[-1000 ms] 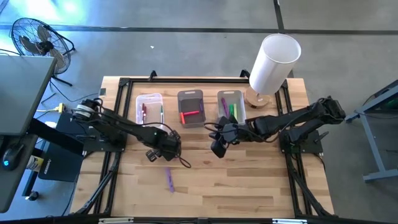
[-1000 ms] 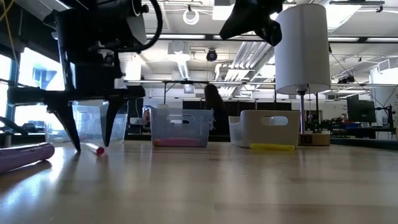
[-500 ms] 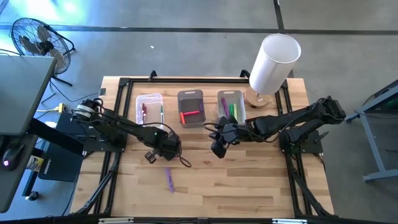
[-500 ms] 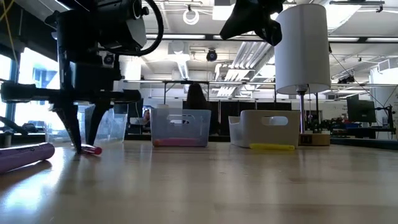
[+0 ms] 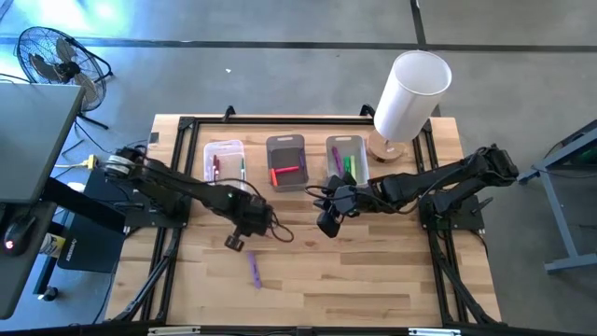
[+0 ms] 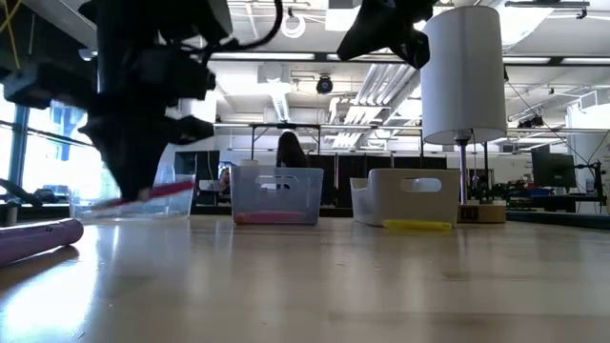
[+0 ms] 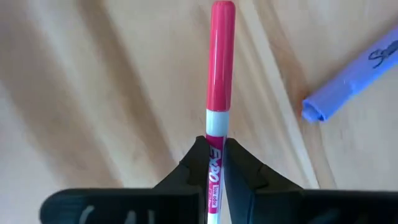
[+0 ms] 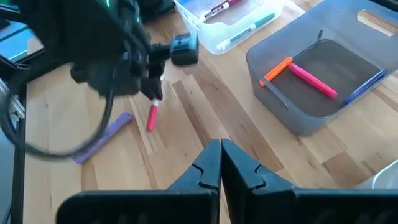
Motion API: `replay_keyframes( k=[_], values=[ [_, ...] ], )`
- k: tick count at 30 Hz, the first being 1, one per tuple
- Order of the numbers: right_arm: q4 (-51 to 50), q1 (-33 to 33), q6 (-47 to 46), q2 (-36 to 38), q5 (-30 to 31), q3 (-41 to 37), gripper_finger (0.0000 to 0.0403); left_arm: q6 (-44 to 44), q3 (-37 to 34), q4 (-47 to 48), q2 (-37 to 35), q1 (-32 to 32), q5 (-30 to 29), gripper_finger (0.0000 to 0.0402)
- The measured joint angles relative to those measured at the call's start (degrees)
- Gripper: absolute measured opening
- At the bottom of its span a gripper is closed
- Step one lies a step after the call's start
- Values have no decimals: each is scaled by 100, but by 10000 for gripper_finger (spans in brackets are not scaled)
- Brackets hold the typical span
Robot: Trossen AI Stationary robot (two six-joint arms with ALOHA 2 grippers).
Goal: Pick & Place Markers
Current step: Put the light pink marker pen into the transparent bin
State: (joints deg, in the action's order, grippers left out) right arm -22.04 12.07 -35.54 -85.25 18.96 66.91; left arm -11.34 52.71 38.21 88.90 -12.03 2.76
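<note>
Right now the wooden table (image 5: 373, 280) sits on a grey concrete floor, with a floor fan (image 5: 51, 58) off one far corner and a tall white cylinder lamp (image 5: 410, 91) standing at the other. Across the low view the room beyond is a bright workshop with ceiling lights, and a person (image 6: 289, 152) shows behind the middle bin.

Three small bins stand in a row at the far side: a clear bin (image 5: 224, 164), a grey bin (image 5: 286, 163) and a white bin (image 5: 346, 159), each with markers lying in it.

The left gripper (image 5: 236, 242) pinches a pink marker (image 7: 219, 81) by its white barrel, the pink cap sticking straight out past the fingertips; in the low view it hangs clear of the table, blurred, roughly level. Just beside it a purple marker (image 5: 254, 269) lies flat on the wood, its long axis running near to far; the left wrist view cuts off most of it.

The right gripper (image 5: 328, 224) hovers near the middle of the table, fingers pressed together on nothing.
</note>
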Motion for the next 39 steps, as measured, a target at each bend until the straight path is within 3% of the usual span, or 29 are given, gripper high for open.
replay_keyframes(
  k=[11,22,32,39],
  values=[
    [42,-2,-29,0,128,-2,0,853,-2,-635,-784,515,13,17],
    [39,38,-175,0,249,-2,0,1157,0,-731,-2625,1906,-13,17],
    [57,49,-316,0,326,-2,0,3554,-297,433,-3618,3436,-1524,17],
    [59,49,-291,0,527,-2,0,4845,-1130,550,-3543,4260,-1182,17]
  ],
)
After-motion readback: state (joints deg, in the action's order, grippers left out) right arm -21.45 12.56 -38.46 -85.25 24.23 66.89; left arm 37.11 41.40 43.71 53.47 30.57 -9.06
